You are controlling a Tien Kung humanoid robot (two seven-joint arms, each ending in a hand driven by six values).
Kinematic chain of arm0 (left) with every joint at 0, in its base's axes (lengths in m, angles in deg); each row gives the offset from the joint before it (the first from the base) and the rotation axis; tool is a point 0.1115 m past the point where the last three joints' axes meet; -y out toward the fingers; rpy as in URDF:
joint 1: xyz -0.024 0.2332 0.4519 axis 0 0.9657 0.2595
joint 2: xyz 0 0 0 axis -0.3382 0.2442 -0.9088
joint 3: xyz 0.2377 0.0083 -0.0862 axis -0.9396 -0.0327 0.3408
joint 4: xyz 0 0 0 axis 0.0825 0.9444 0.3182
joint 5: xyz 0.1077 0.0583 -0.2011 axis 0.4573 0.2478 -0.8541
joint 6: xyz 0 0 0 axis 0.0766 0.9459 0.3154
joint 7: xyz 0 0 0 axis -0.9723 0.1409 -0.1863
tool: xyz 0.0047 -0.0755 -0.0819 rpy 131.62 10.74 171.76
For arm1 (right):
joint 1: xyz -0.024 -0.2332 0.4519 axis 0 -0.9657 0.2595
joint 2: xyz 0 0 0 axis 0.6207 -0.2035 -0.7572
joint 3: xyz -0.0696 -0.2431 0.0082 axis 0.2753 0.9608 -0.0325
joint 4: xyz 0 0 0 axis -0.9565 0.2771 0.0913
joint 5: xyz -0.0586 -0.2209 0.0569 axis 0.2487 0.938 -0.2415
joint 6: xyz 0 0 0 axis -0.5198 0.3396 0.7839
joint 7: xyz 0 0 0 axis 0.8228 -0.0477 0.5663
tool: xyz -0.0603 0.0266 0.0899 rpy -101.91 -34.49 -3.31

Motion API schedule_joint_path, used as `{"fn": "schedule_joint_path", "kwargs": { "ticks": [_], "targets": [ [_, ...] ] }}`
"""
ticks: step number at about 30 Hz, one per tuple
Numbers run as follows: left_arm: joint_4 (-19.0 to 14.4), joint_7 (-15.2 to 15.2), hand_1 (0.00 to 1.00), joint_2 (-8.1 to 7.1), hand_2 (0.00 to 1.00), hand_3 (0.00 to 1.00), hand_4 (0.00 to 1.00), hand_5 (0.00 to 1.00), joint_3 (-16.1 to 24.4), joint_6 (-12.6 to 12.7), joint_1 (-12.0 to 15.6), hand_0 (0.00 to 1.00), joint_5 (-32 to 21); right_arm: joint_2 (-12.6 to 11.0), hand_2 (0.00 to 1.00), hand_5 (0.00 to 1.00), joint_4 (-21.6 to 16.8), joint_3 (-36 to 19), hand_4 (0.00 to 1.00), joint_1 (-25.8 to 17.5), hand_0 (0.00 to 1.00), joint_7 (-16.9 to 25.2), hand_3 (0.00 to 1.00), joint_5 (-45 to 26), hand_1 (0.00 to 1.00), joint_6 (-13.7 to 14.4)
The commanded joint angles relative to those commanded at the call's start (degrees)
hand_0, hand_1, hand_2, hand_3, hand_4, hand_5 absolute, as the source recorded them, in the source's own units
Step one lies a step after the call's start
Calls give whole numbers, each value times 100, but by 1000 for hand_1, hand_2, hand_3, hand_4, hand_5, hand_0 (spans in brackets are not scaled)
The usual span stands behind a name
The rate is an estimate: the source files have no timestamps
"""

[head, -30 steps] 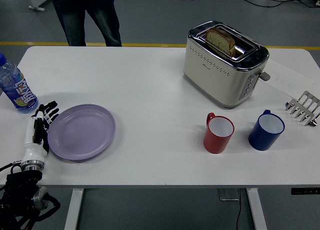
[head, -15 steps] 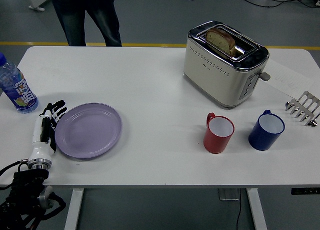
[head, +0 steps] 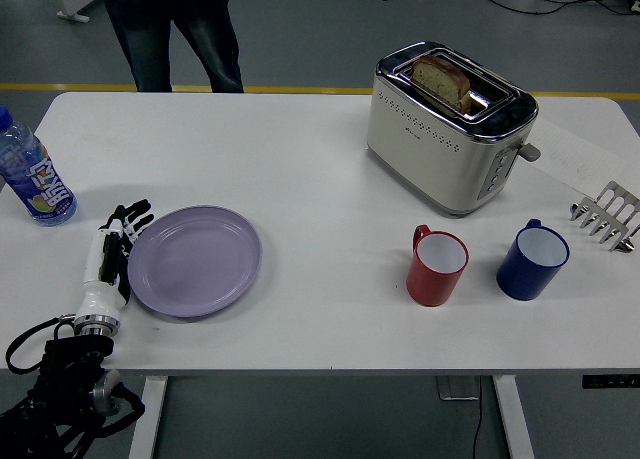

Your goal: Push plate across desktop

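Since the earlier frames, the purple plate [head: 194, 261] has been slid to the right across the white table [head: 320, 159], and the left hand [head: 112, 251] has travelled with it. That hand is seen at the plate's left rim, its black fingers [head: 130, 219] extended and fanned out against the edge, with nothing grasped. The plate lies flat on the left part of the table, close to the near edge, well apart from the cups. A blue-labelled water bottle [head: 28, 171] is seen standing at the far left, behind the hand and apart from it. Right of centre, a red mug [head: 436, 267] and a blue mug [head: 531, 260] are placed side by side, not touching. Behind them a silver toaster [head: 448, 127] is seen with a slice of bread [head: 443, 79] raised in one slot. A metal rack [head: 607, 215] lies at the right edge. A person's legs [head: 173, 37] are seen beyond the far side of the table.
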Motion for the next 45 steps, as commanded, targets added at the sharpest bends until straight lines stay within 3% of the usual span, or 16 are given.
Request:
{"fn": "schedule_joint_path", "kwargs": {
  "ticks": [17, 34, 45],
  "targets": [
    [72, -13, 764, 137, 787, 690, 481, 998, -491, 0, -290, 737, -120, 0, 710, 487, 8, 19, 205, 71, 603, 22, 652, 3, 614, -16],
    [-15, -42, 764, 98, 787, 689, 479, 998, -798, 23, -343, 736, -372, 0, 710, 487, 14, 52, 207, 106, 603, 33, 651, 1, 615, -40],
    [-58, -46, 763, 47, 786, 687, 479, 998, -1204, 13, -436, 736, -541, 0, 709, 486, 14, 28, 208, 120, 603, 39, 651, 50, 615, -57]
  ]
}}
